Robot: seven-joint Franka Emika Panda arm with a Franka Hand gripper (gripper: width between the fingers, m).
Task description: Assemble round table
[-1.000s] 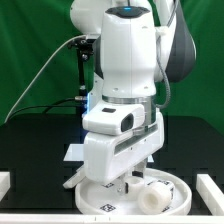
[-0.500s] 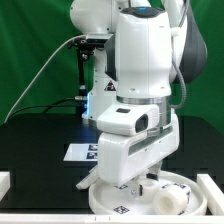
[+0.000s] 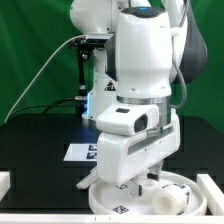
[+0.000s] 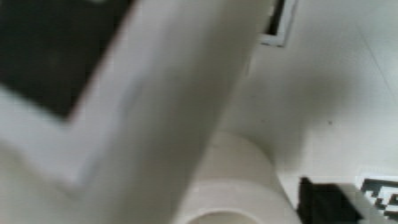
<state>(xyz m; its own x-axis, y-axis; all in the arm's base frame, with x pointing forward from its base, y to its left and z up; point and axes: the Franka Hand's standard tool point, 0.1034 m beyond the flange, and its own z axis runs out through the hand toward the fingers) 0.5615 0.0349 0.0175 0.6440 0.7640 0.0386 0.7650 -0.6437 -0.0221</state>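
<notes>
The round disc [image 3: 120, 203] lies on the black table at the front, rim up, with a tag on its near edge. The thick leg [image 3: 166, 189] lies inside the disc on the exterior view's right. My gripper [image 3: 150, 181] hangs low over the disc, right beside the leg; its fingers show below the hand's body. In the wrist view the foot piece fills the middle, blurred and very close, over the disc's floor [image 4: 329, 110]. A black fingertip shows there. The cross-shaped foot piece is partly hidden by the hand.
The marker board [image 3: 82, 152] lies behind the disc on the exterior view's left. White blocks stand at the table's front left [image 3: 5, 184] and front right [image 3: 213, 186]. A green curtain backs the scene.
Over the last second the arm shifted toward the exterior view's right; the disc and leg slid right with it. Nothing has moved in the last half second.
</notes>
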